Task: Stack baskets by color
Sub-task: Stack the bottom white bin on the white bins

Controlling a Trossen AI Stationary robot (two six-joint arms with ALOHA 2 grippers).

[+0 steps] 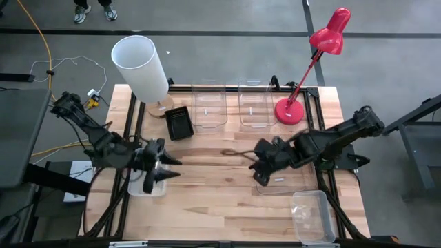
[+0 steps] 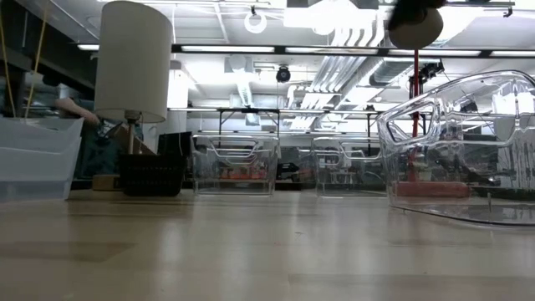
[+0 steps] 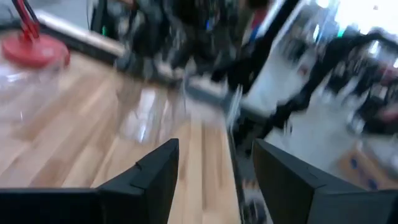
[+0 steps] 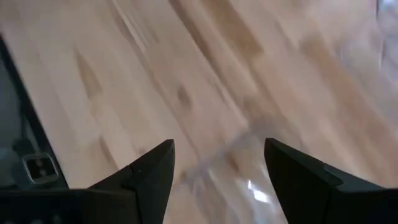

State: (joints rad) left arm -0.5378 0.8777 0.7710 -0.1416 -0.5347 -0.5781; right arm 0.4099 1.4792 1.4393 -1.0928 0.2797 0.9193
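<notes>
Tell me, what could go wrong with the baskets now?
The clear basket sits at the table's front right corner; a bump might push it off. The right end effector hangs open over another clear basket, which could slide when gripped. The left end effector could knock the frosted basket.

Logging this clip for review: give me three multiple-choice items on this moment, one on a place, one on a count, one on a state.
1. Where is the black basket?
A. beside the white lampshade's base
B. at the table's near right corner
C. under the red lamp

2. How many clear baskets stand side by side along the far edge?
A. one
B. two
C. four

3. How do the left gripper's jaws stand?
A. shut on a basket
B. open and empty
C. shut on the lamp

Key: 1 A, it sits next to the lampshade. 2 B, one clear basket and another. 3 B, nothing lies between them.
</notes>
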